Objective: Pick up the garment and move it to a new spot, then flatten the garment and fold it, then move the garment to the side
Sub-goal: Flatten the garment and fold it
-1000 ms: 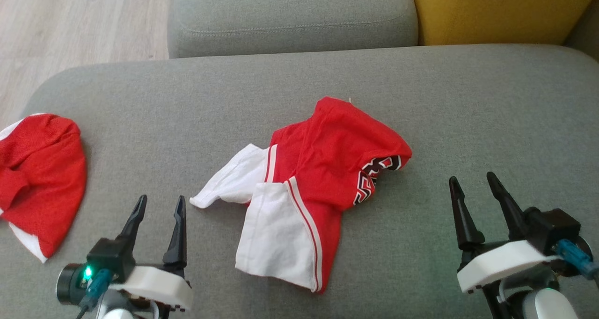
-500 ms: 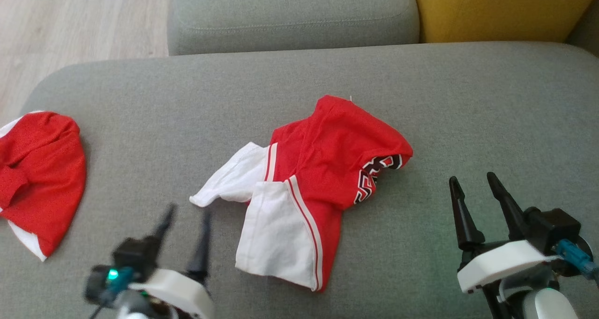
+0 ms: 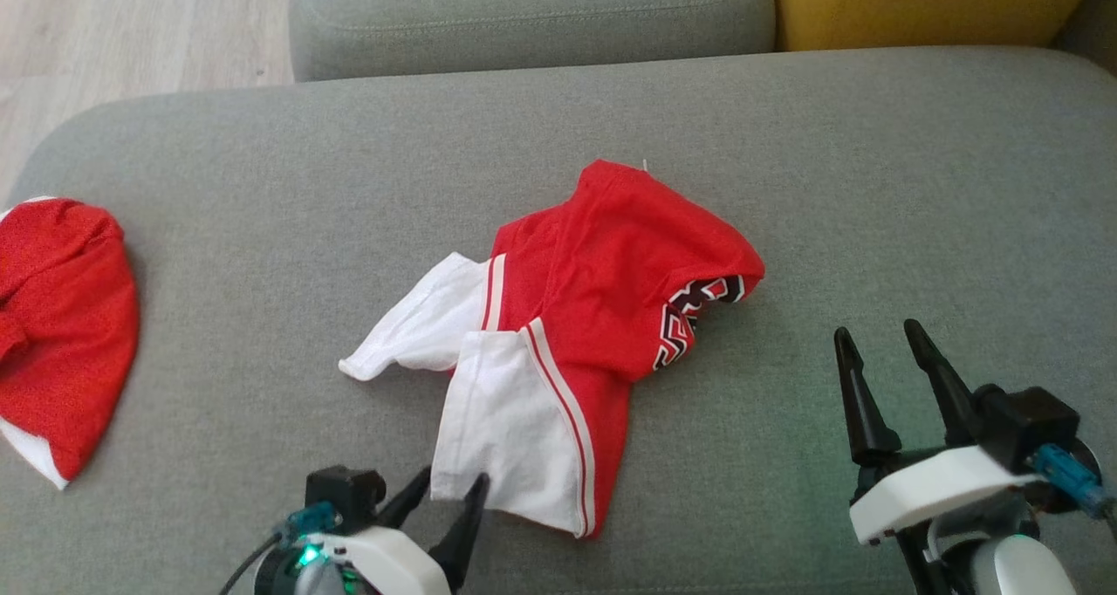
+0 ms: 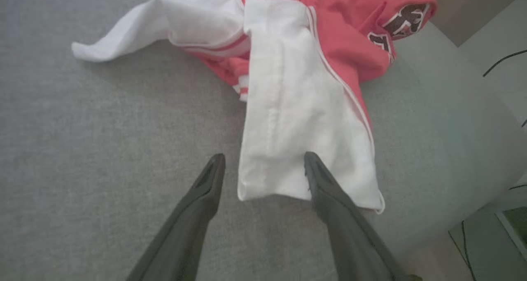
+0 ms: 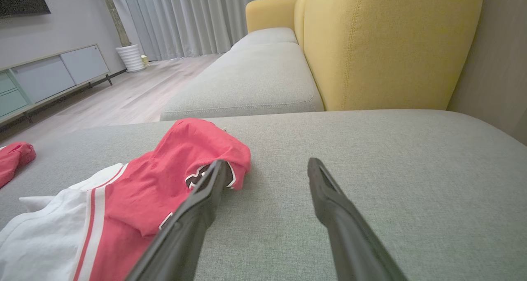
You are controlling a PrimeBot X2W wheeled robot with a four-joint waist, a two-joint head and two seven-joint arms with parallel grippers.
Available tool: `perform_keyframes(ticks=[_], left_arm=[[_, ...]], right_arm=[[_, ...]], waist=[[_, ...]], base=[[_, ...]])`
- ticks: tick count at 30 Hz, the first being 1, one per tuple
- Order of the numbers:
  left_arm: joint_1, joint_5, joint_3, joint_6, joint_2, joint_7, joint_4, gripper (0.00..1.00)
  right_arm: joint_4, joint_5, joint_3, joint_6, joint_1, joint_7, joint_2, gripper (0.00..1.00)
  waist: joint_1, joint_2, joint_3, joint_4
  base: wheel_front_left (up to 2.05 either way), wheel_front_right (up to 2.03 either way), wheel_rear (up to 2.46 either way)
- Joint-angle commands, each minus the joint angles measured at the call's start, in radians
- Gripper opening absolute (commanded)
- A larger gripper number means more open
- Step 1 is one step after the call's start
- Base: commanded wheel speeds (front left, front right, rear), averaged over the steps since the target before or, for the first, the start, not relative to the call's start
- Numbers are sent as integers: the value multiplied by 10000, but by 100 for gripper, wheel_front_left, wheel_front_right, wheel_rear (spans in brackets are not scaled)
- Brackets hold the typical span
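Grey sofa seat (image 3: 262, 185) holds the garment (image 3: 602, 307); left gripper (image 3: 454, 480) spread at its white hem, right gripper (image 3: 876, 331) spread nearby; wooden floor (image 3: 131, 19) beyond.

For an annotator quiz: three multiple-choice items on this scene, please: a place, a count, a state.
1. The left gripper is: A) over the yellow backrest B) at the near white hem of the red-and-white garment C) on the floor
2. Garments on the grey sofa seat: A) one B) two C) four
3. The right gripper is: A) shut on cloth B) shut, empty C) open, empty
1 B: its fingers straddle the hem's corner. 2 B: this one plus a second red garment at the seat's left edge. 3 C: its fingers stand apart over bare seat.
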State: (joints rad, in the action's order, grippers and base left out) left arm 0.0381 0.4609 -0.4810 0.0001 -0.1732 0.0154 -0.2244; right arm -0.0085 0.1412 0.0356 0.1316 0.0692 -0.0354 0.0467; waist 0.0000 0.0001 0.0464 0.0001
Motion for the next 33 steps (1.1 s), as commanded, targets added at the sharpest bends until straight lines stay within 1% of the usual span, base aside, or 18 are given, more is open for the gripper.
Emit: perform_keyframes(ticks=[1,2,3,6,9,11,12,16,18,20,23,25,26,27,28,31,33], left_arm=[[-286,179,281,-91,10,121,201,100],[-315,248,279,-152,1,181,181,59],[-354,267,295,-180,-32,181,185,0],[-502,94,452,-26,-276,57,213,0],[-698,-204,765,306,-660,-174,290,0],[-853,-388,1074,589,-982,-307,320,0],[-1035,-550,1415,852,-1339,-431,325,0],[-1482,-723,2059,1256,-1947,-611,191,0],[-1763,-769,2325,1375,-2193,-721,50,0],[-2075,-737,2506,1396,-2308,-838,-124,0],[-2509,-671,2664,1402,-2348,-989,-479,0],[-2710,-475,2675,1266,-2237,-954,-820,0],[-2775,-384,2652,1196,-2166,-913,-988,22],[-2820,-300,2628,1134,-2079,-911,-1122,92],[-2842,-184,2625,1070,-1959,-957,-1204,100],[-2847,-80,2635,1054,-1789,-1154,-1319,100],[-2805,-31,2730,1203,-1634,-1460,-1390,100]], right_arm=[[-309,57,231,-9,-561,111,35,100],[-302,64,230,-9,-582,117,35,100],[-294,72,230,-9,-602,125,35,100],[-276,101,206,-9,-657,153,35,100],[-259,121,146,-9,-697,187,35,100],[-256,129,111,-9,-716,203,35,100],[-256,144,66,-9,-733,212,35,100],[-234,164,9,-9,-804,234,35,100],[-226,178,8,-9,-869,246,35,100],[-216,188,-5,-9,-923,265,35,100],[-208,207,2,-9,-1001,282,35,100],[-203,214,11,-9,-1049,297,35,100],[-190,218,13,-9,-1076,309,35,100],[-170,223,18,-9,-1101,319,35,100],[-154,222,18,-9,-1121,328,35,100],[-137,210,1,-9,-1147,346,35,100],[-131,197,-21,-9,-1166,357,35,100]], waist=[[0,-1,43,-14],[0,-1,68,-21],[0,-1,92,-28],[0,-1,170,-42],[0,-1,233,-42],[0,-1,282,-50],[0,-1,324,-61],[0,-1,444,-110],[0,-1,543,-164],[0,-1,639,-204],[0,-1,795,-288],[0,-1,886,-353],[0,-1,917,-389],[0,-1,938,-425],[0,-1,955,-457],[0,-1,978,-496],[0,-1,978,-519]], base=[[0,0,0],[0,0,0],[0,0,0],[0,0,0],[0,0,0],[0,0,0],[0,0,0],[0,0,0],[0,0,0],[0,0,0],[0,0,0],[0,0,0],[0,0,0],[0,0,0],[0,0,0],[0,0,0],[0,0,0]])
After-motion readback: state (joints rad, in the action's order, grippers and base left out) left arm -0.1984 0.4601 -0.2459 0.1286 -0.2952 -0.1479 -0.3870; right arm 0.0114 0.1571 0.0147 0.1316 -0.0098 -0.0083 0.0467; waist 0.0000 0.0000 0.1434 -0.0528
